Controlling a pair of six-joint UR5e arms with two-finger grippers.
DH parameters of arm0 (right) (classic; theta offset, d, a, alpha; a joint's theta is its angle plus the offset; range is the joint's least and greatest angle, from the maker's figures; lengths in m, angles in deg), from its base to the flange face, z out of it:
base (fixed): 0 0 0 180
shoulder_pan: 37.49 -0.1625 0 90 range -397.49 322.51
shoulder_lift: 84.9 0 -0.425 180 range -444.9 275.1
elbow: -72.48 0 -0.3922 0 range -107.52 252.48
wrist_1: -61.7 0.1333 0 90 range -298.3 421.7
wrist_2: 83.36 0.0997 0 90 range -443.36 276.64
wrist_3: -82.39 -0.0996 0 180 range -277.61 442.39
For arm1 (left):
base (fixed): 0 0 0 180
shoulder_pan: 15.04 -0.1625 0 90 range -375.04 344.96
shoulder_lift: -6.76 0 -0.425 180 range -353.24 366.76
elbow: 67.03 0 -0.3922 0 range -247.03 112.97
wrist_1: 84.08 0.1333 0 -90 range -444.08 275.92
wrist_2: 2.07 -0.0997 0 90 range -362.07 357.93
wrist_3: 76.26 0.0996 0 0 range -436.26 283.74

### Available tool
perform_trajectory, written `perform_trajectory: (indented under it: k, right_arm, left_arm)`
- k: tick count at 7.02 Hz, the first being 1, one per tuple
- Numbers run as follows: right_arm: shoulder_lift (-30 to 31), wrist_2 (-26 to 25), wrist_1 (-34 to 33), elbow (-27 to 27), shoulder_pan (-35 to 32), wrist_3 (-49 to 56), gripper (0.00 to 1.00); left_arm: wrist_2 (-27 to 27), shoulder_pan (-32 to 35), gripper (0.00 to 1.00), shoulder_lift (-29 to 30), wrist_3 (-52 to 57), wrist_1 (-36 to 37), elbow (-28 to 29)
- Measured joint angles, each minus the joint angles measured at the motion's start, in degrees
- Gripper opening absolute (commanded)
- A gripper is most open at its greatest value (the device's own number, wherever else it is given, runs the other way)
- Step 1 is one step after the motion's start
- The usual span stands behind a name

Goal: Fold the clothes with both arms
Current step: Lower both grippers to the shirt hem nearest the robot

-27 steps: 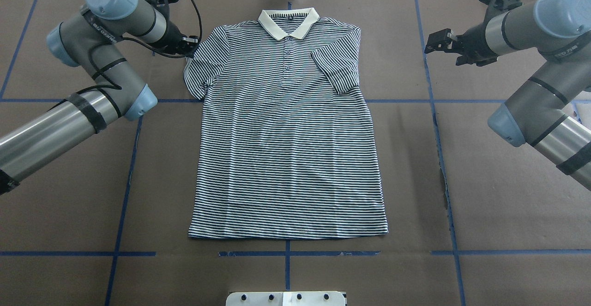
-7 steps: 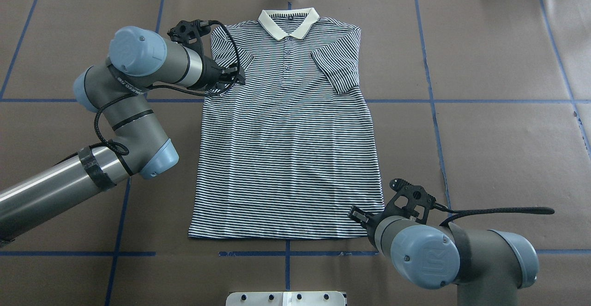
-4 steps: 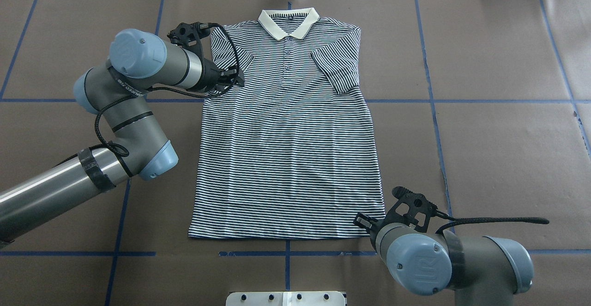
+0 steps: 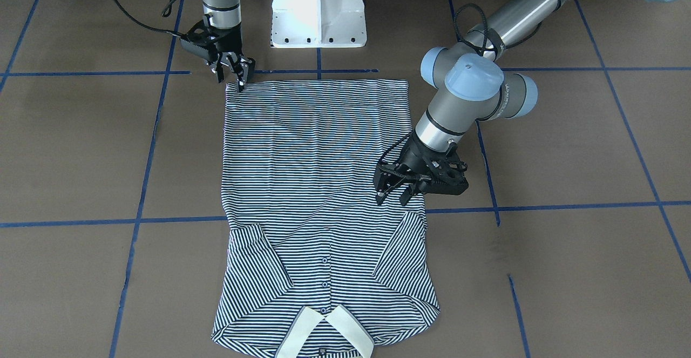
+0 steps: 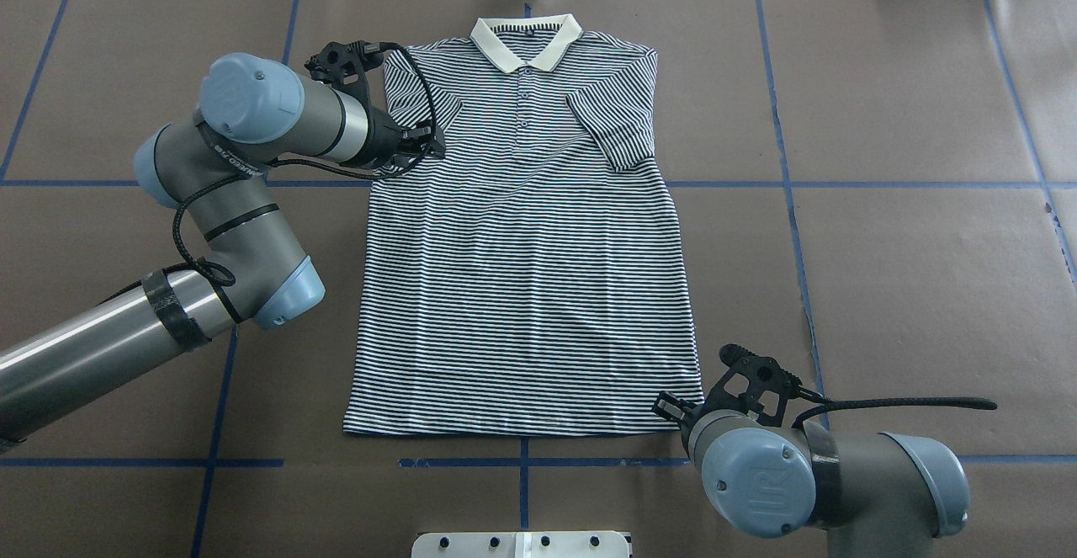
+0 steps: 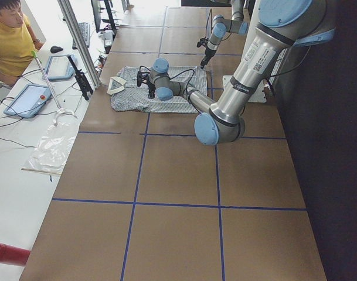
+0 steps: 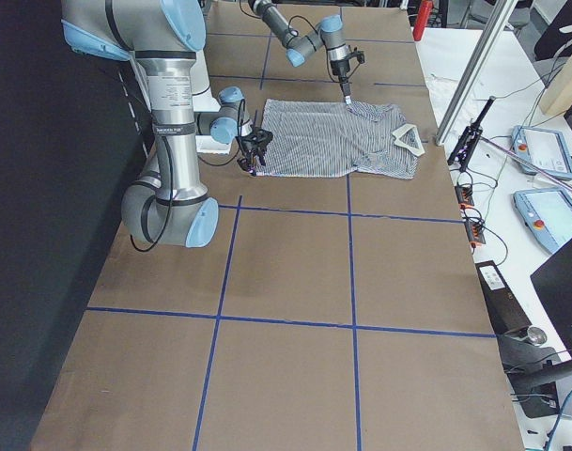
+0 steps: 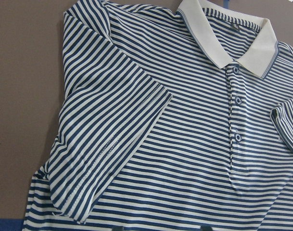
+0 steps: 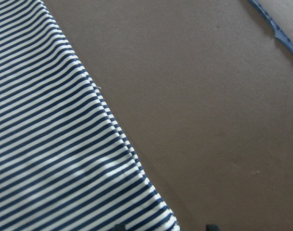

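Navy-and-white striped polo shirt lies flat mid-worktop; black right gripper straddles its robot-side hem corner, black left gripper hovers over a sleeve, both spread to pinch.

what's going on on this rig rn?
Mid-fold on a striped polo shirt: it lies flat, front up, both sleeves already folded inward. The left tool is open over the shirt's side edge, next to a folded sleeve. The right tool is open at the hem corner. Neither grips fabric yet.
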Motion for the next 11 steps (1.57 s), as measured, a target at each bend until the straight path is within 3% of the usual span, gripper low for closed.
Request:
perform_trajectory:
  k: [4,7,11]
  right_arm:
    - [-0.3,0.1,0.0,0.4,-0.1,-0.4,0.00]
    - [-0.3,1.4,0.0,3.2,-0.3,-0.5,0.00]
    - [0.0,1.9,0.0,3.9,-0.4,-0.5,0.00]
  left_arm:
    - [0.1,0.0,0.64,-2.1,0.0,0.2,-1.8]
    - [0.8,-4.0,0.58,-9.0,-9.9,3.4,-14.0]
    - [-10.6,-19.9,0.59,-25.1,-18.9,10.5,-31.4]
